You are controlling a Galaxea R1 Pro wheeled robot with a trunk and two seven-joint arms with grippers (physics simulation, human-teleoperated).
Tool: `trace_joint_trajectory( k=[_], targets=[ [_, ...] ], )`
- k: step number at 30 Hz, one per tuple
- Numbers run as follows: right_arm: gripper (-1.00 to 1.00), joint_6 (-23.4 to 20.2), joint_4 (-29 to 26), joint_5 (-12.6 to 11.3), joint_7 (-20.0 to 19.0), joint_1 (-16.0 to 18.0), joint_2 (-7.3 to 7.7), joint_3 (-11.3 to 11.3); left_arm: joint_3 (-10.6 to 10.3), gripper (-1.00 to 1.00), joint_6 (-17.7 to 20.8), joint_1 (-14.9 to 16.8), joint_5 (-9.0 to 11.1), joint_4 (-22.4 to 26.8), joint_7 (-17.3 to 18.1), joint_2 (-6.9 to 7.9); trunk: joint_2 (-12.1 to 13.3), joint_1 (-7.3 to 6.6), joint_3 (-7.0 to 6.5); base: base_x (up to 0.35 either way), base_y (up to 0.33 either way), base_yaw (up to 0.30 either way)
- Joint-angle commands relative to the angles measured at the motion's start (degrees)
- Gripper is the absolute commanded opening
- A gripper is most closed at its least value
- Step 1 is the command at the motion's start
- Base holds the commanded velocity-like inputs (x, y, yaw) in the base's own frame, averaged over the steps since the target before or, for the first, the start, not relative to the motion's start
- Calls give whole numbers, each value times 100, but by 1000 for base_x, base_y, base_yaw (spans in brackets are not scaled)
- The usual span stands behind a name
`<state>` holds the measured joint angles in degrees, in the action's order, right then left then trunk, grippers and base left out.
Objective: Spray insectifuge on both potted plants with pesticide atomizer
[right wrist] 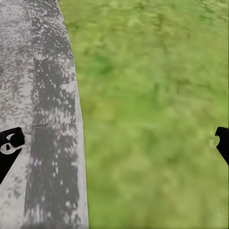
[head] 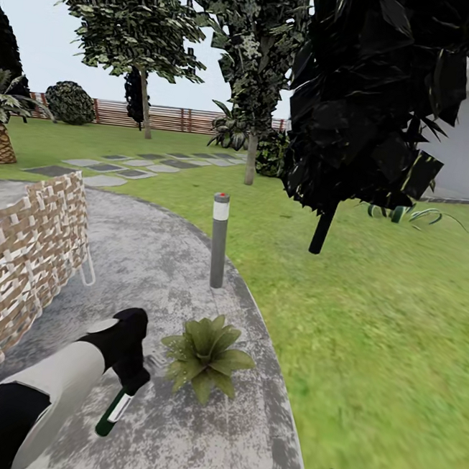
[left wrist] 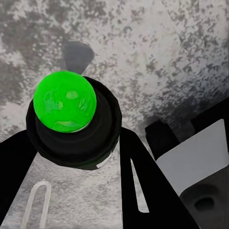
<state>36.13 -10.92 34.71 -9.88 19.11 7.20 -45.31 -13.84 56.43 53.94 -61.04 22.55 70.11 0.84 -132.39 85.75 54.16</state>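
**Atomizer in hand, plant in range**

Left gripper [head: 127, 381] is clamped on the atomizer [head: 113, 411], hanging over the patio [head: 169, 444] just beside one potted plant [head: 206, 356]. Pickup's done; the spraying looks unfinished. Right gripper [right wrist: 114, 143] is spread wide, empty, above the lawn's [right wrist: 152, 114] edge.

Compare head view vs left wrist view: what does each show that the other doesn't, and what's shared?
Head view alone: one potted plant on the patio, the grey bollard lamp, a woven chair, lawn, trees and the fence.

Left wrist view alone: the atomizer's bright green round top, seen end-on, and the dark fingers flanking the bottle.

Both: the pesticide atomizer held in the left gripper over the mottled grey patio.
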Motion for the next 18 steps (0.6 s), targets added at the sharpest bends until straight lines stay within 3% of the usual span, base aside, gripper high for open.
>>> trace_joint_trajectory(
  k=[1,8,14,18],
  targets=[
    [100,17,2,9,-49,5,-1,-48,-13,-100,43,2,-48,12,57,-9,-2,-1,6,0,0,239],
    [100,17,2,8,-49,5,0,-48,-53,-100,59,0,-65,-4,56,-54,-2,-1,6,19,0,244],
    [100,17,2,4,-49,5,-4,-48,-71,-100,61,-42,-66,-71,56,-59,-2,-1,6,249,0,33],
    [100,17,0,6,-49,5,-3,-48,-88,-100,61,-93,-66,-87,56,-45,-2,-1,6,93,0,1]
  ],
)
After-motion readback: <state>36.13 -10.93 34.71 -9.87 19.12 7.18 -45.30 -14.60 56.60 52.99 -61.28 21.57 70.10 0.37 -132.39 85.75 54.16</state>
